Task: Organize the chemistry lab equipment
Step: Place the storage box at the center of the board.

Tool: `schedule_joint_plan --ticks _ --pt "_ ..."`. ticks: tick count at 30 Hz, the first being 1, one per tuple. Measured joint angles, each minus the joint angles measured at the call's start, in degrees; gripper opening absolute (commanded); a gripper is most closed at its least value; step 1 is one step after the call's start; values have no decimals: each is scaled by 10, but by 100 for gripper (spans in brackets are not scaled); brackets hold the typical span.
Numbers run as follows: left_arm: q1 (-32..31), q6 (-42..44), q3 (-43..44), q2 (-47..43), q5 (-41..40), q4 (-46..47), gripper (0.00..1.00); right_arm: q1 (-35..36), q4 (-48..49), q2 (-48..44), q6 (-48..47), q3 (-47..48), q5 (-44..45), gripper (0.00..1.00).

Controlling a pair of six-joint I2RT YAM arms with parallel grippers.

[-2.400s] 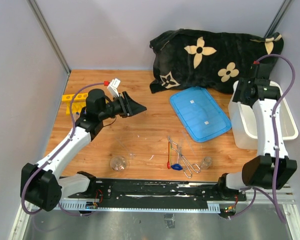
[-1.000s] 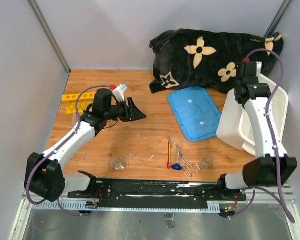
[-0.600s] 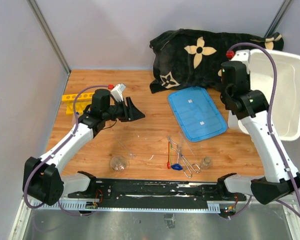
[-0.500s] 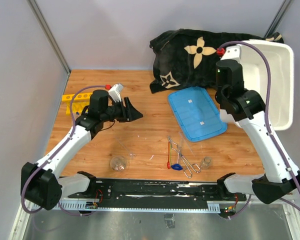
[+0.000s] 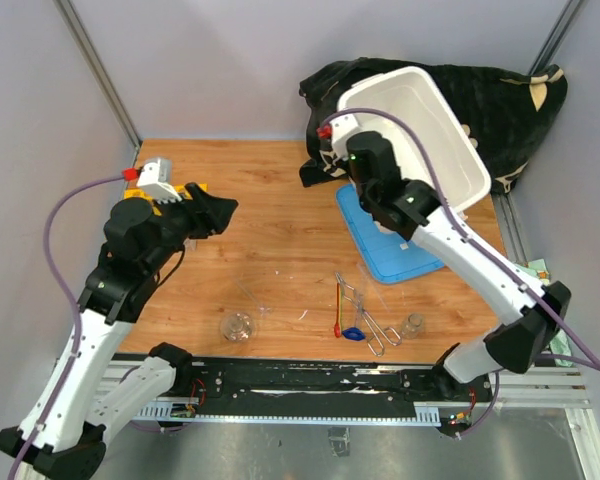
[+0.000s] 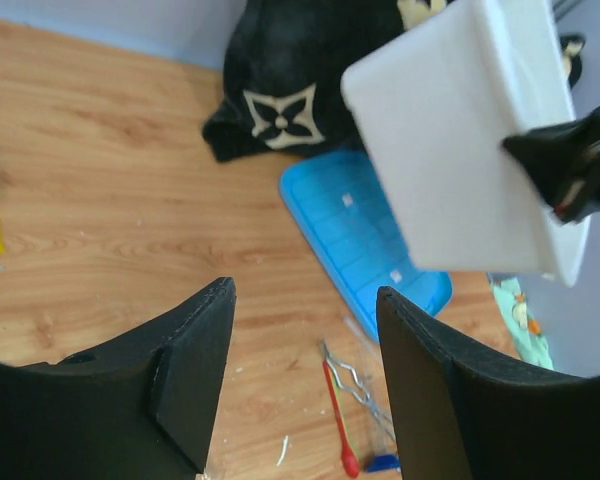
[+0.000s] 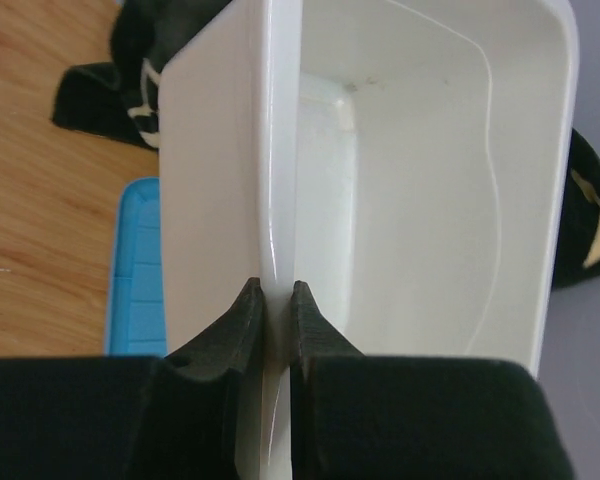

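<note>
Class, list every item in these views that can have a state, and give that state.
Large white plastic tub: lidless, held off the table, tilted.
Flat blue plastic lid: off, flat on table.
Right gripper: shut on the tub's wall.
Left gripper: open, empty.
Metal tongs: lying on table, ungripped.
Red-handled spatula: lying on table.
Black cloth with cream flowers: crumpled.

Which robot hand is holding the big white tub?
The right gripper: it pinches one wall of the white tub. The left gripper hangs open, holding nothing.
</note>
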Motion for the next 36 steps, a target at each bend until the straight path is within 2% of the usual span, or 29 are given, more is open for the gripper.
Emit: schedule_joint_plan --ticks 8,19,36 --pt "0 1 44 -35 -66 -47 63 77 69 86 -57 0 -49 1" --pt "0 2 97 -46 -114 -109 63 165 107 159 -54 3 -176 1" --pt "0 2 104 -56 -127 -144 63 185 148 160 -40 -76 -247 1"
